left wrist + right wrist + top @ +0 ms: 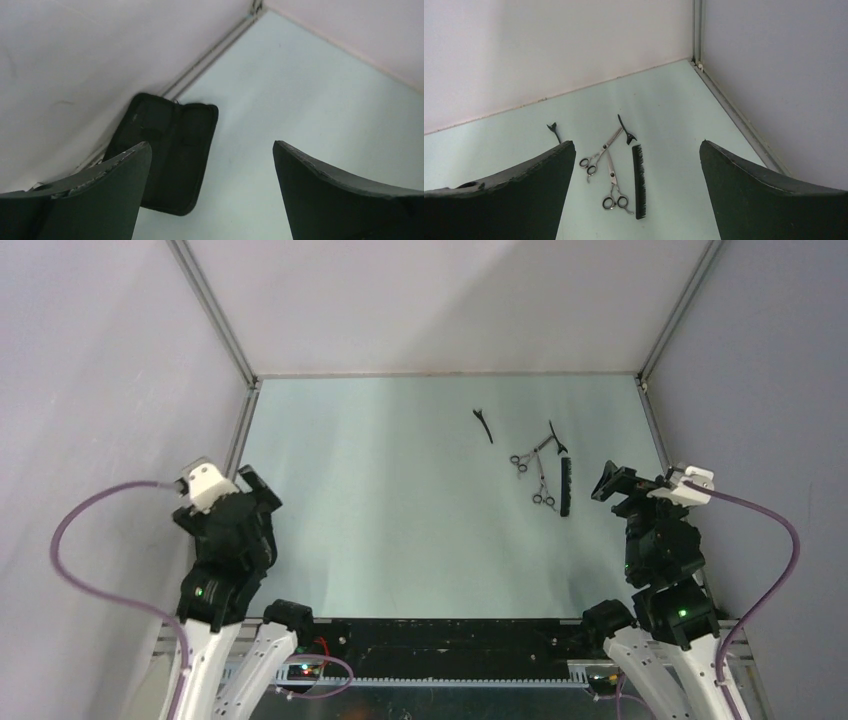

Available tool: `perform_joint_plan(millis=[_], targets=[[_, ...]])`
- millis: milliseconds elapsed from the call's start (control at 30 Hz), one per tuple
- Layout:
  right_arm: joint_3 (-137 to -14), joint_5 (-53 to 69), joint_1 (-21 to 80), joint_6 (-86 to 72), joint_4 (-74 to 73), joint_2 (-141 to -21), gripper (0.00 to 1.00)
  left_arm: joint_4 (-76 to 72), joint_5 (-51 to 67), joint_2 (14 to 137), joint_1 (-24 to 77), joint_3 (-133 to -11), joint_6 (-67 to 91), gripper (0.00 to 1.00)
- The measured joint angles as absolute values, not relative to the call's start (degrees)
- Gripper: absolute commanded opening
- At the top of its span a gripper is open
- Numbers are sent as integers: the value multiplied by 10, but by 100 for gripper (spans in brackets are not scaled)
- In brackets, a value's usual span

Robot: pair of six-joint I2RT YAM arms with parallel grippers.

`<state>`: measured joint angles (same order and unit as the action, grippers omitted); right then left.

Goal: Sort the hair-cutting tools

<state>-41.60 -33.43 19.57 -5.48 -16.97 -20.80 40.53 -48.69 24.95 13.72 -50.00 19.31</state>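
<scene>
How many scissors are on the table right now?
2. One pair lies angled beside a black clip; the other pair lies nearer the arms, just left of the comb. None appears hidden.

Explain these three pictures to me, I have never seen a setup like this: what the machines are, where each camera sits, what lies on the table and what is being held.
The wide picture looks down from above on two robot arms at the near edge of a pale green table. The other two come from cameras on the wrists, so the dark shapes at the bottom are each tool's own fingers.

The left tool looks at an open black case by the wall. The right tool looks at two scissors, a black comb and two black clips.

Both tools are open and hold nothing.
</scene>
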Motion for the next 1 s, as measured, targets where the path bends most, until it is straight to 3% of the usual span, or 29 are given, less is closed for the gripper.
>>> perform_joint_plan(millis=[200, 433, 567, 867, 933, 1000], targets=[[-365, -350, 226, -43, -141, -170, 99, 426, -416, 371, 111, -487, 258, 98], [-332, -345, 241, -43, -117, -136, 99, 406, -300, 504, -46, -434, 296, 100], [-322, -340, 243, -44, -103, -128, 99, 383, -256, 581, -84, -415, 307, 92], [-317, -335, 247, -44, -84, -123, 99, 344, -207, 742, -136, -416, 310, 58], [-316, -335, 247, -44, -81, -120, 99, 343, -196, 772, -139, -420, 310, 45], [-313, -335, 247, -44, -78, -116, 99, 340, -182, 797, -142, -426, 308, 24]])
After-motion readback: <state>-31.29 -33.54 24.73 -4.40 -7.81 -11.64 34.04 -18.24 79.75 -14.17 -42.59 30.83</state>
